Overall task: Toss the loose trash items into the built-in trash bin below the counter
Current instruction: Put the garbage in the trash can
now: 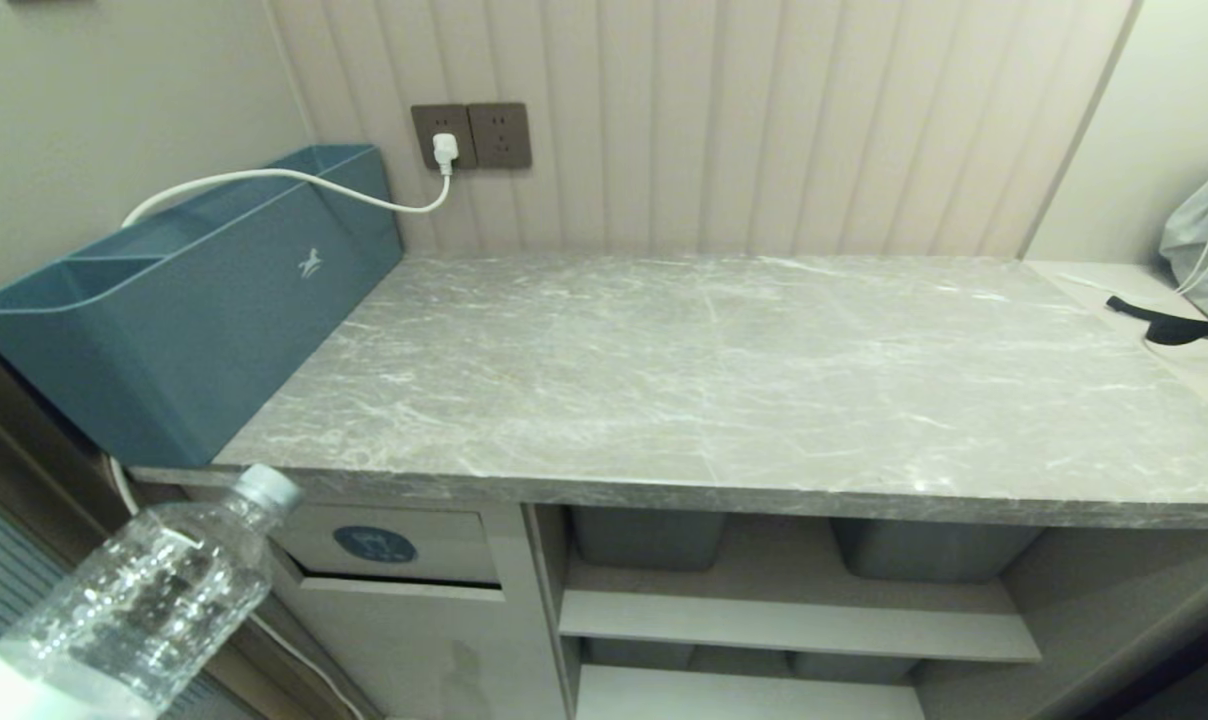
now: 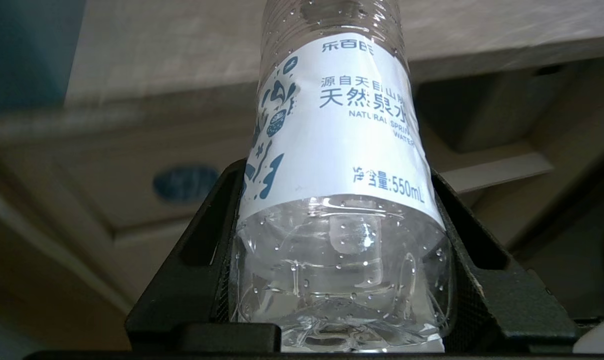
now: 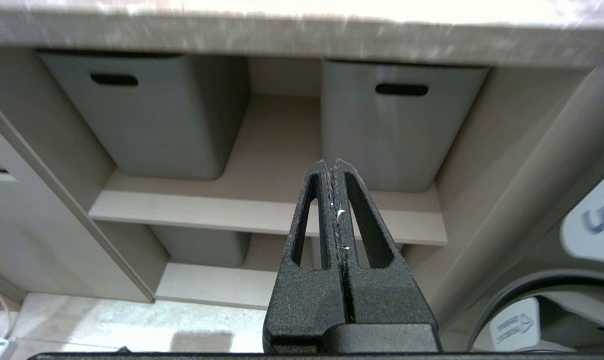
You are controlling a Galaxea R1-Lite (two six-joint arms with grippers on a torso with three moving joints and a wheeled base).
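Note:
A clear plastic bottle (image 1: pixel 144 600) with a grey cap and a blue-and-white patterned label rises from the lower left of the head view, its cap tilted up toward the counter (image 1: pixel 724 370) edge. My left gripper (image 2: pixel 334 172) is shut on this bottle (image 2: pixel 342 125) near its base, one black finger on each side. The built-in trash bin (image 1: pixel 394 545), a beige flap with a round blue sticker (image 2: pixel 184 184), sits just beyond the cap, under the counter's left end. My right gripper (image 3: pixel 334 165) is shut on nothing and hangs low in front of the shelves.
A blue-teal divided box (image 1: pixel 184 300) stands on the counter's left end, with a white cable (image 1: pixel 294 178) running over it to a wall plug. Grey tubs (image 3: pixel 147 115) fill the open shelves right of the bin. A black strap (image 1: pixel 1174 325) and a bag lie at far right.

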